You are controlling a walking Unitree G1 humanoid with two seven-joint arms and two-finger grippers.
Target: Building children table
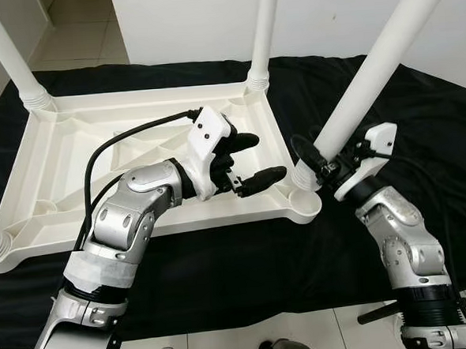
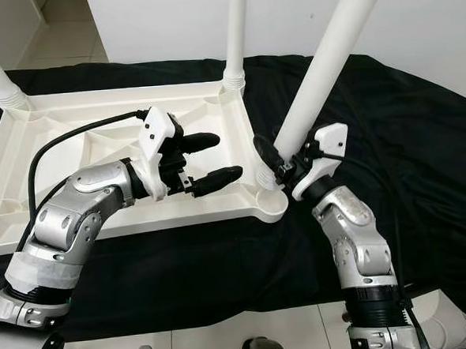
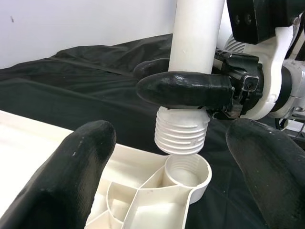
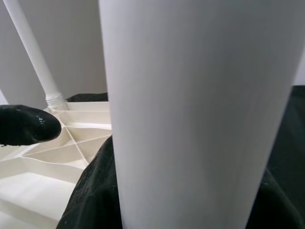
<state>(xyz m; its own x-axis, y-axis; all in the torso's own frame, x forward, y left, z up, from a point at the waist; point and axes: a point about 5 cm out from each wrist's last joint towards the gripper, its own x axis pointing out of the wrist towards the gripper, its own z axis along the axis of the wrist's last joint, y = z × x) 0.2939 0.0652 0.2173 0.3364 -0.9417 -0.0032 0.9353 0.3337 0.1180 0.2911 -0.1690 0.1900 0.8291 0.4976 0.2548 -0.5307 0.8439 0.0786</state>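
**Fourth leg poised above its socket**

Nearest the camera, both silver forearms reach out over a black cloth [image 1: 223, 270]. With elbow bent, the left gripper [image 1: 248, 159] hovers over the upturned white tabletop [image 1: 65, 153], fingers spread wide and holding nothing. Just right of it, the right gripper [image 3: 190, 86] is clamped around a white leg [image 1: 369, 71], whose threaded end sits tilted just above the corner socket [image 3: 188, 174]. Farther back, two legs stand screwed in before a white wall [image 1: 192, 19].

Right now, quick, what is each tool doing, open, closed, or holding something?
Left tool: open, holding nothing, over the upturned tabletop.
Right tool: closed on the white table leg, just above the corner socket.
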